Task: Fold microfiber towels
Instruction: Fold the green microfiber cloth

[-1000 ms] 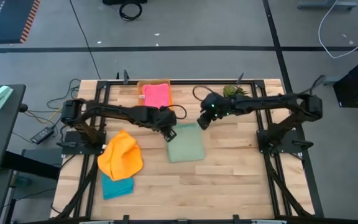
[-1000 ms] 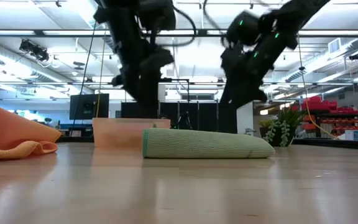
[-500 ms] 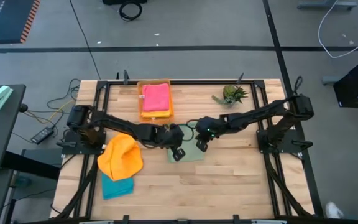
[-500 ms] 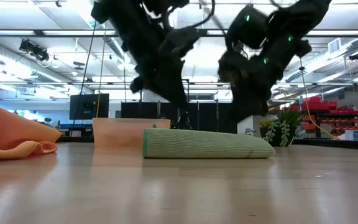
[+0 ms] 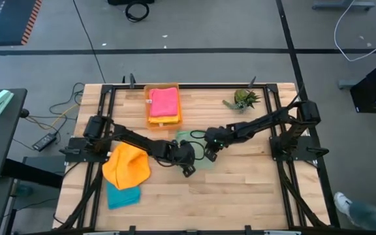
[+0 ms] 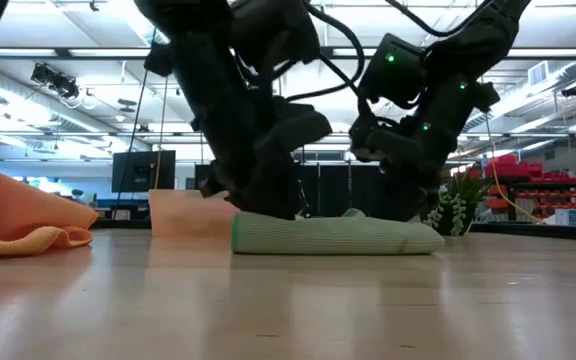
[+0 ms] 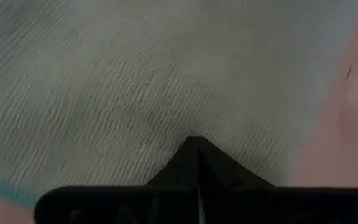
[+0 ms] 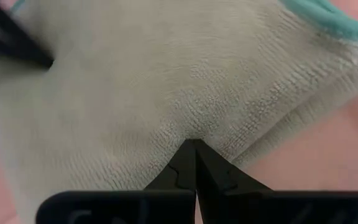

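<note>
Both grippers, left gripper (image 5: 187, 164) and right gripper (image 5: 209, 151), press pinched fingers, apparently gripping, into the sage green towel (image 5: 201, 160) mid-bench, side by side.

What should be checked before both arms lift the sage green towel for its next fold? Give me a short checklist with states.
1. Left gripper shut on the sage green towel: ok.
2. Right gripper shut on the same towel: ok.
3. Both grippers sit apart on the towel, seen from above: ok.
4. Orange towel lies clear of the sage one: ok.
5. How many layers each gripper has pinched: cannot tell.
</note>
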You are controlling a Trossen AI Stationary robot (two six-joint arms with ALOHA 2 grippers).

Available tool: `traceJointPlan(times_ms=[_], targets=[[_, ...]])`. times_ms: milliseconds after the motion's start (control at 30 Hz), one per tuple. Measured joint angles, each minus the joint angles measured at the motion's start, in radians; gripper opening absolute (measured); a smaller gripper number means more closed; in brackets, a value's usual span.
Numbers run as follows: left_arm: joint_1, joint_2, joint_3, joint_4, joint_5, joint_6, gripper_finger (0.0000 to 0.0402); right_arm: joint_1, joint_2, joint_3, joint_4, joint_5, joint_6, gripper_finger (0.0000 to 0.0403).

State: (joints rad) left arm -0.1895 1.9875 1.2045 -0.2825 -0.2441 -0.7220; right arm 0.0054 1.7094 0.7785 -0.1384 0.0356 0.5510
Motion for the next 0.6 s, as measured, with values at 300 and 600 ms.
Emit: traceJointPlan(times_ms=[300, 600], targets=[[0.022, -0.027, 0.003, -0.043, 0.008, 0.092, 0.0005, 0.191, -0.038, -0.007, -0.040, -0.013, 0.230, 0.0003], [0.012, -0.214, 0.038, -0.112, 0.031, 0.214, 0.0015, 0.213, -0.224, -0.006, -0.185, 0.118, 0.250, 0.0003]])
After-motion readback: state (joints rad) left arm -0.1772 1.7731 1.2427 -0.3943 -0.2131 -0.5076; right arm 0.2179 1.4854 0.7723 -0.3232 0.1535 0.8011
